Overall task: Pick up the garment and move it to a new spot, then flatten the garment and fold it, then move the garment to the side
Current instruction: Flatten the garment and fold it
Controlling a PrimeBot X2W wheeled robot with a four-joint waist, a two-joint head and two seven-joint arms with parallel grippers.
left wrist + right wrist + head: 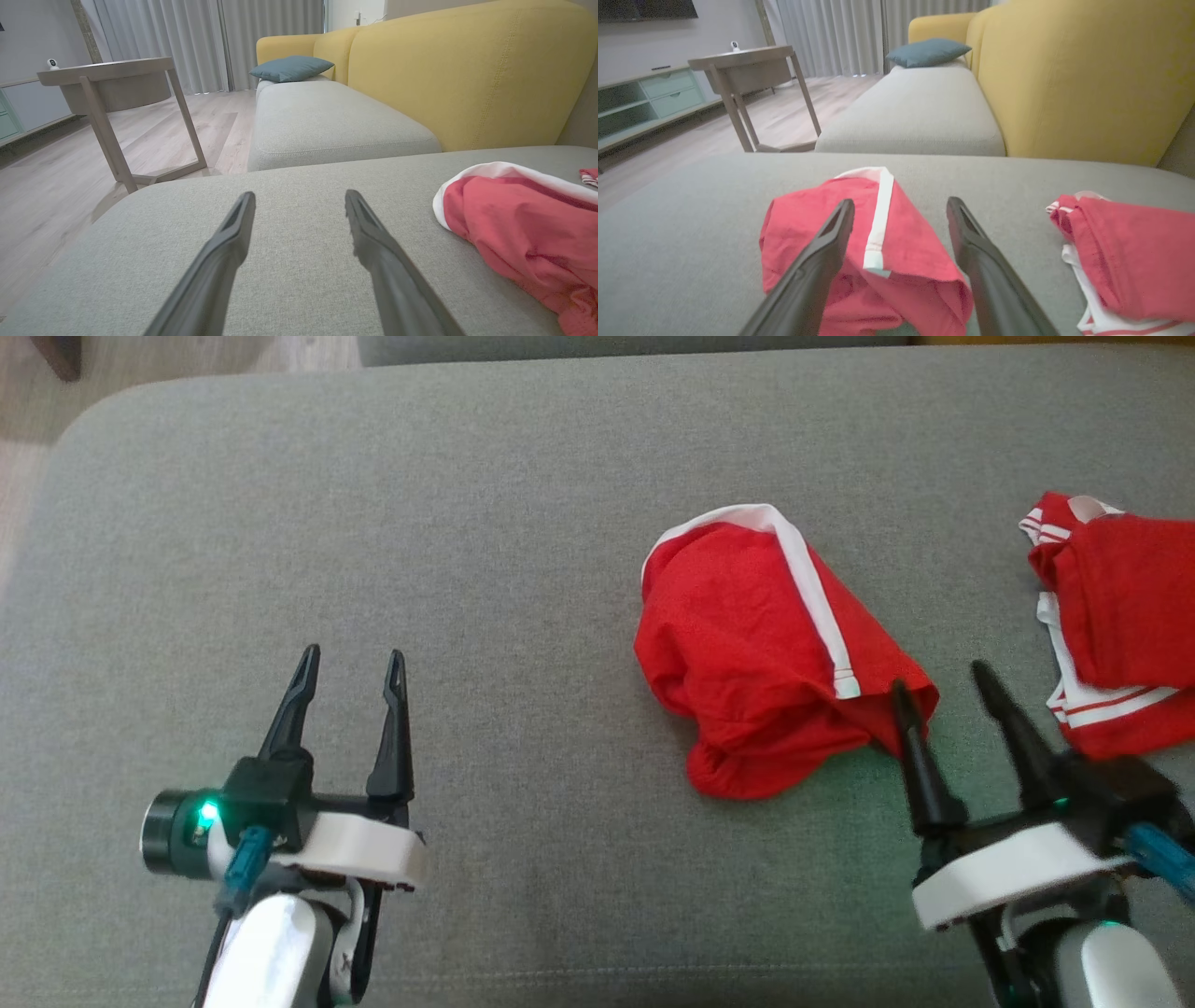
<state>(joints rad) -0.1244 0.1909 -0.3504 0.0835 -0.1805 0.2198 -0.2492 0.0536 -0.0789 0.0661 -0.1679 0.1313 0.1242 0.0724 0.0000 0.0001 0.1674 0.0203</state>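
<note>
Red garment (766,644) with a white side stripe and white hem band lies crumpled in a heap on the grey seat cushion (467,523), right of centre in the head view, lower edge bunched and folded under

Right gripper (941,677) sits at the heap's near right corner, jaws spread wide. In the head view its left finger tip overlaps the garment's edge and its right finger is over bare cushion beside it. Cannot tell if the tip touches the cloth. In the right wrist view the garment lies between and under the two fingers, with the stripe running up between them

Second red garment (1120,616) with white striped trim lies at the right edge of the cushion, apart from the first one, grey fabric between them

Left gripper (353,653) is at lower left, well apart from the garment, fingers parted wide over bare cushion. In the left wrist view the red heap is off to the right of its fingers

Behind the cushion: yellow sofa backrest (467,70), blue pillow (290,67) on the far seat, wooden side table (107,74) on the wood floor (56,177), grey curtains (187,37) at the back
</note>
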